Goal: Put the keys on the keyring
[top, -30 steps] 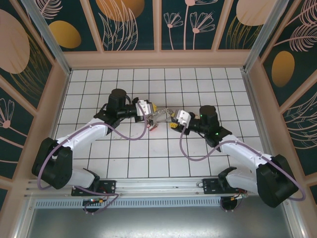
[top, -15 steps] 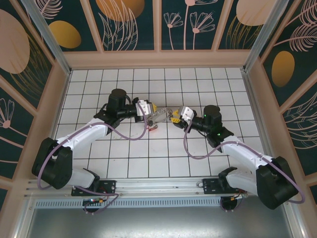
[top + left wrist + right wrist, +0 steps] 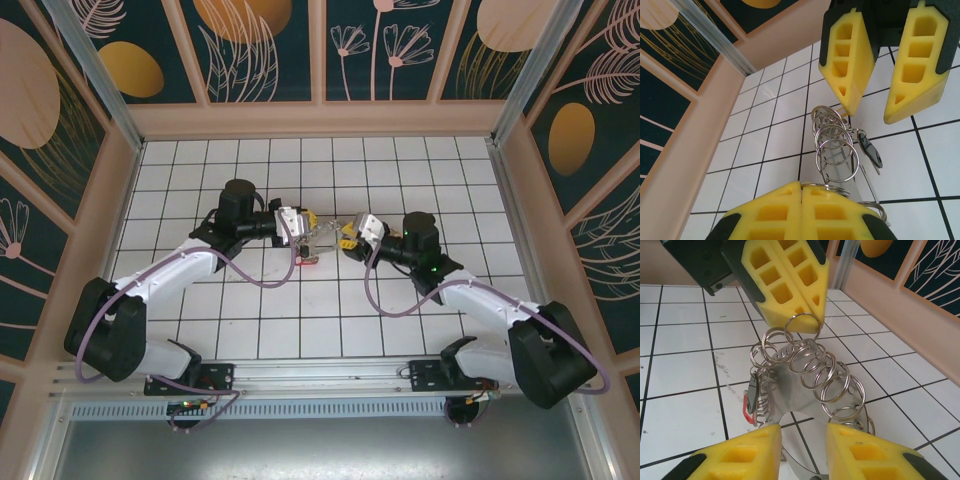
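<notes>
From above, my left gripper [image 3: 308, 230] and my right gripper [image 3: 346, 238] face each other tip to tip over the middle tiles of the table [image 3: 400, 320]. The keyring [image 3: 326, 238] hangs between them as a small silvery bunch.

In my left wrist view, my left gripper [image 3: 801, 186] is pressed fully together, pinching one silvery loop. The keyring [image 3: 835, 150] runs straight away from it toward my right gripper [image 3: 869, 116], whose jaws stand apart with bare tile showing between them. A dark key [image 3: 871, 151] dangles beside the coils. I cannot pick out any pale-tagged keys.

In my right wrist view, my right gripper [image 3: 804, 434] is parted and clamps nothing I can see. The keyring [image 3: 825, 370] lies dead ahead, its long axis pointing at my left gripper [image 3: 807, 315], with a red tag [image 3: 746, 412] low on the left. I judge my right gripper nearer the free end.
</notes>
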